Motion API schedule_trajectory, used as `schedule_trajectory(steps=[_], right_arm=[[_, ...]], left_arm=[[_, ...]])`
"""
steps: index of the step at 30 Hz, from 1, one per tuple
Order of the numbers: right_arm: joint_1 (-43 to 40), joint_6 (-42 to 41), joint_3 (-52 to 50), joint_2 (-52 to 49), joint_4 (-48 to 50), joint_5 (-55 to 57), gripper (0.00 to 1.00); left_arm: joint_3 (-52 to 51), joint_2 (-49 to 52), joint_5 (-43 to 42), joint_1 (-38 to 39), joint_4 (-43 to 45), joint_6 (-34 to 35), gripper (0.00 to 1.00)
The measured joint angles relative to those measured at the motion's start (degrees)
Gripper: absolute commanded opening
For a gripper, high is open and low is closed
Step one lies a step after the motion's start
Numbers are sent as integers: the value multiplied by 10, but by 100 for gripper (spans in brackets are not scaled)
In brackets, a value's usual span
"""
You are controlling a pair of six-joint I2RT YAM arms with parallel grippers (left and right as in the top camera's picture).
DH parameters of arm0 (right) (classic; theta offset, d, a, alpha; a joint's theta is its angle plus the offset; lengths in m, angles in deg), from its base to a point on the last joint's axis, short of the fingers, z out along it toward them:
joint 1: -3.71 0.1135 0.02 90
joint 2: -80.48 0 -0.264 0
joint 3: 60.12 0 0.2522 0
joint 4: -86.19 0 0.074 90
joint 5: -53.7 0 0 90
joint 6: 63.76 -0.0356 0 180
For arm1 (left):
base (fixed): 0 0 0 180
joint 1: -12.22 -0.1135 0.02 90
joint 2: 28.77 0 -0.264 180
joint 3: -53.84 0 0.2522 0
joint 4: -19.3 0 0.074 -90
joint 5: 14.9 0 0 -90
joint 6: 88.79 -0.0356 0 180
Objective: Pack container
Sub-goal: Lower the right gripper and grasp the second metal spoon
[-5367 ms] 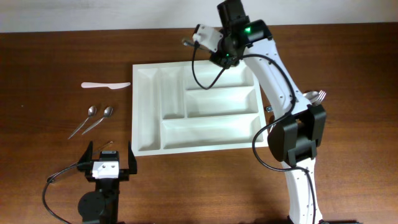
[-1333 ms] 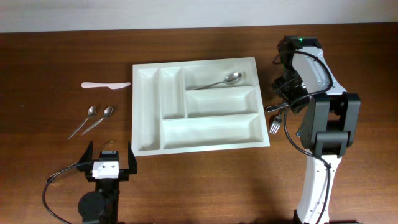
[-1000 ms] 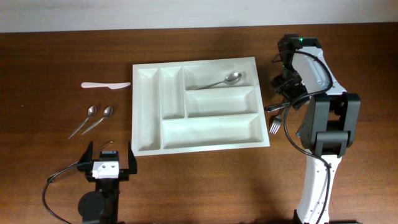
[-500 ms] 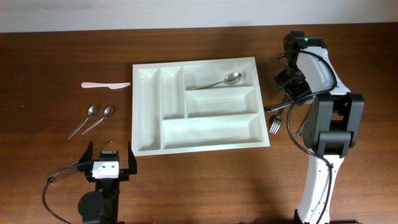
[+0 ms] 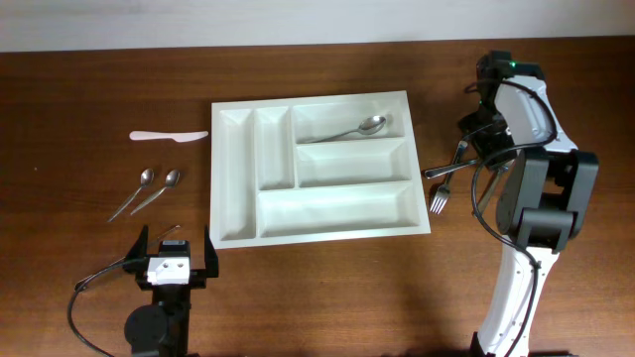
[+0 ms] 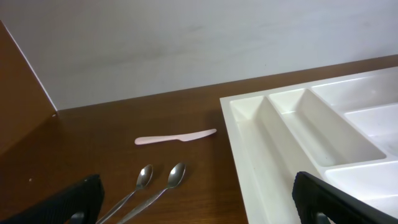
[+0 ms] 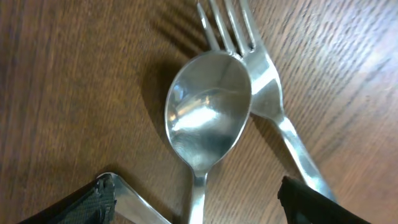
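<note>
Dark brown wood covers the desk, with a pale wall behind it. From overhead, the white tray lies in the middle of the desk, with two narrow upright compartments on its left side and three long ones across the rest. It holds one spoon, lying at a slant in the top long compartment with its bowl toward the right. Left of the tray a white knife lies flat, and nearer the camera's bottom edge two small spoons lie side by side, close together. The left pincer hangs above the desk, well apart from all of these, its fingers spread wide and holding nothing. The left wrist view shows the same knife, the small spoons and the tray's far left corner from a low angle. Just right of the tray, the overhead view shows only a fork and thin handles partly hidden by the right arm. The right wrist view gives what that one cannot: a second spoon lies bowl up against the fork's neck, just under the tines. The right pincer hangs over them with its dark fingertips apart on either side of the spoon's handle, gripping nothing.
</note>
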Motion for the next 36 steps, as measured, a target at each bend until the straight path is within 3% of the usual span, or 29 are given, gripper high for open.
schedule_trajectory(steps=[13,26,30,36], right_arm=[[0,-24,-79,23,38,-40,82],[1,-25,-91,28,49,-58,27],[1,-25,-92,28,51,-59,15],[1,-21,-93,28,51,-59,8]], left_arm=[[0,0,0,0,0,0,99],[0,0,0,0,0,0,99],[0,0,0,0,0,0,99],[0,0,0,0,0,0,99]])
